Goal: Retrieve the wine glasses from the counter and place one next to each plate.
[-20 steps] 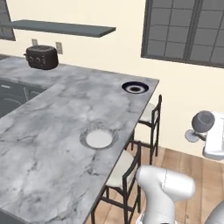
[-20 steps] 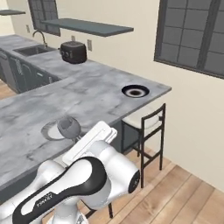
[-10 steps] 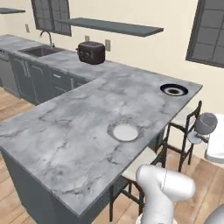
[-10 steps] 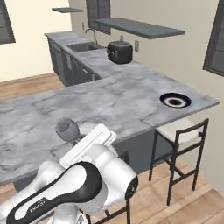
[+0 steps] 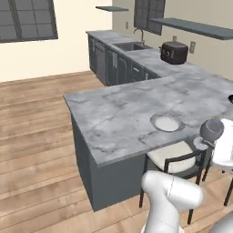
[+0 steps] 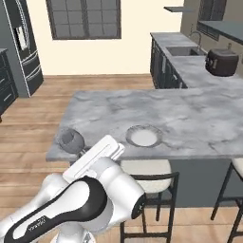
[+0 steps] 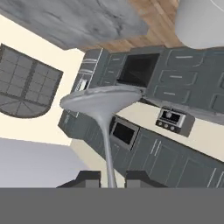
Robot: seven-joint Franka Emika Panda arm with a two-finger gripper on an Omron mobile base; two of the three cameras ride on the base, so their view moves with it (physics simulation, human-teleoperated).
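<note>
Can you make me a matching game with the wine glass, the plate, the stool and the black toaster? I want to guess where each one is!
Things:
1. wine glass
2. pale plate
3. stool
4. black toaster

Places:
A. tucked under the edge of the marble island
B. on the far counter, near the sink
C. held by its stem in the shut hand
D. lying flat on the marble island, near its edge

Right pairs: 1-C, 2-D, 3-A, 4-B
</note>
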